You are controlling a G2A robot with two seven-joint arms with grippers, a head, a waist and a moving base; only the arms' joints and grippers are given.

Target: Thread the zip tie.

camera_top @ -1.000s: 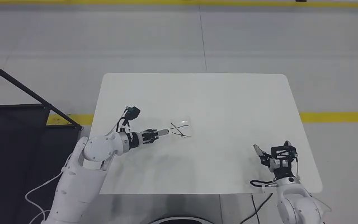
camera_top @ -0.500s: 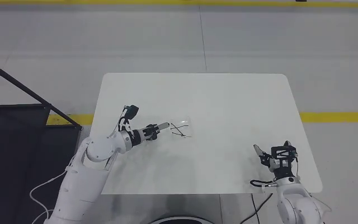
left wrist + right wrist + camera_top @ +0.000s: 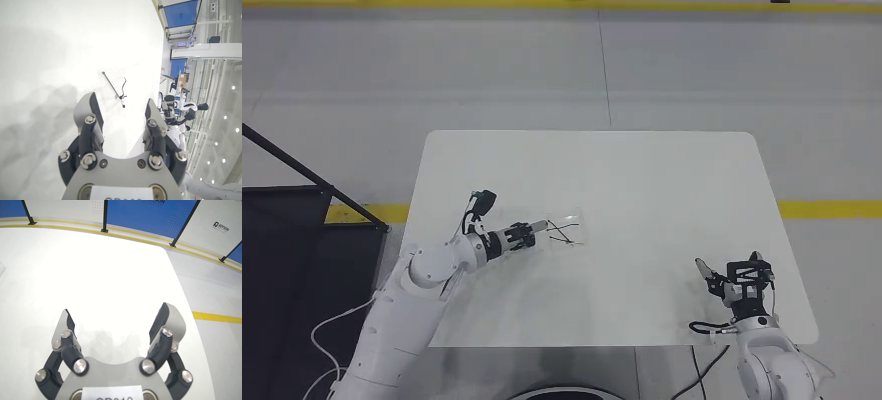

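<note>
Left of the top view's centre, the black zip tie [image 3: 564, 234] is on a clear holder on the white table [image 3: 662, 180] just right of the left gripper [image 3: 538, 227], whose fingers stand apart, not touching it.

A white label [image 3: 121, 193] sits on the base of the left gripper [image 3: 121, 97], behind its fingers. Its dark characters are cut off and can't be read. The right gripper [image 3: 115, 307] carries a second label [image 3: 112, 393], cut off the same way. Far ahead of that gripper, a white wall panel [image 3: 208, 217] bears a small dark logo [image 3: 221, 226] with a word.
</note>
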